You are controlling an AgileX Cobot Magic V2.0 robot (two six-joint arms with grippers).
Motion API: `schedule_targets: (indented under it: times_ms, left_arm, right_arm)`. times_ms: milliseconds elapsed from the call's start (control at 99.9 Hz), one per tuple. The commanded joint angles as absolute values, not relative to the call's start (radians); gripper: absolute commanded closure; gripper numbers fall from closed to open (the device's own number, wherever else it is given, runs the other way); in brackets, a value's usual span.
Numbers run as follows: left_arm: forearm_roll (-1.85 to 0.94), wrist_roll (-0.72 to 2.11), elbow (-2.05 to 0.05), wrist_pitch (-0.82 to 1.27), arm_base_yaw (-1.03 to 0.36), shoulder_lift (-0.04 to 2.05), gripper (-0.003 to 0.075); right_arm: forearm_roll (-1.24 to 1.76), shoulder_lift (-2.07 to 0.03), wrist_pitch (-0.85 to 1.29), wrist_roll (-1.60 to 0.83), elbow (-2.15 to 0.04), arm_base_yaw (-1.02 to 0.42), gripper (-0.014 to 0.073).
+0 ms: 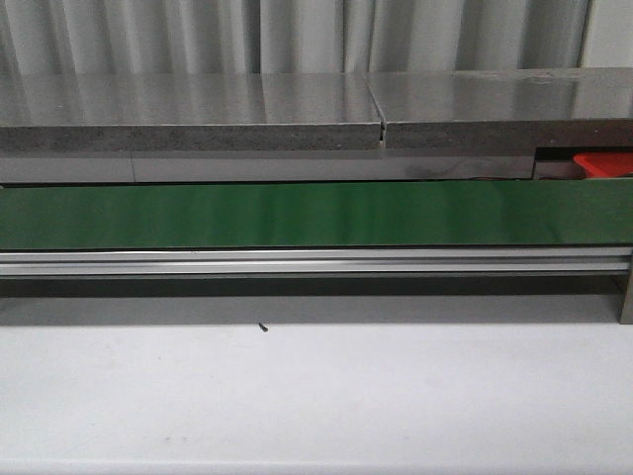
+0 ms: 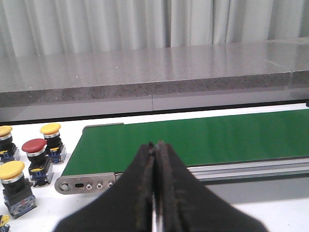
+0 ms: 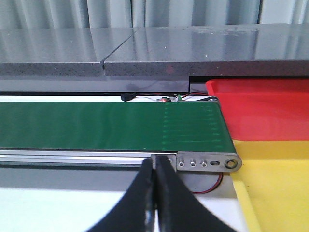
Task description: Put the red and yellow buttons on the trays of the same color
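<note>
In the left wrist view, one red button (image 2: 34,145) and several yellow buttons (image 2: 50,129) stand upright on the white table beside the belt's end. My left gripper (image 2: 155,145) is shut on nothing, apart from them, and points at the green belt. In the right wrist view, the red tray (image 3: 260,111) lies past the belt's other end, with a yellow tray (image 3: 275,183) next to it, nearer me. My right gripper (image 3: 155,159) is shut and empty, in front of the belt's rail. The front view shows a corner of the red tray (image 1: 605,163) and neither gripper.
A green conveyor belt (image 1: 316,213) on an aluminium rail (image 1: 316,262) runs across the table. Behind it is a grey stone-like ledge (image 1: 198,124) and a curtain. White table (image 1: 316,396) lies in front of the belt. Wires (image 3: 164,99) show near the belt's tray end.
</note>
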State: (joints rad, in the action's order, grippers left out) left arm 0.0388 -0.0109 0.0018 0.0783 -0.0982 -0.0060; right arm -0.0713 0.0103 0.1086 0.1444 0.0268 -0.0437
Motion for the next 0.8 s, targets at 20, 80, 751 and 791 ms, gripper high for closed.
schedule_targets:
  times_ms: [20,80,751,791]
  left_arm:
    - [0.038,-0.02,0.009,-0.009,-0.097,-0.04,0.0739]
    - [0.038,-0.02,0.009,-0.009,-0.097,-0.04,0.0739]
    - [-0.187,-0.02,-0.256,0.16,-0.097,0.124,0.0739]
    - [-0.187,-0.02,-0.307,0.204,-0.097,0.169,0.0739]
  right_arm:
    - [-0.081,0.028,0.025,0.143,0.027,-0.039,0.0661]
    - [-0.081,0.028,0.025,0.143,0.027,-0.039,0.0661]
    - [-0.081,0.028,0.025,0.143,0.027,-0.039,0.0661]
    - [-0.081,0.028,0.025,0.143,0.027,-0.039,0.0661]
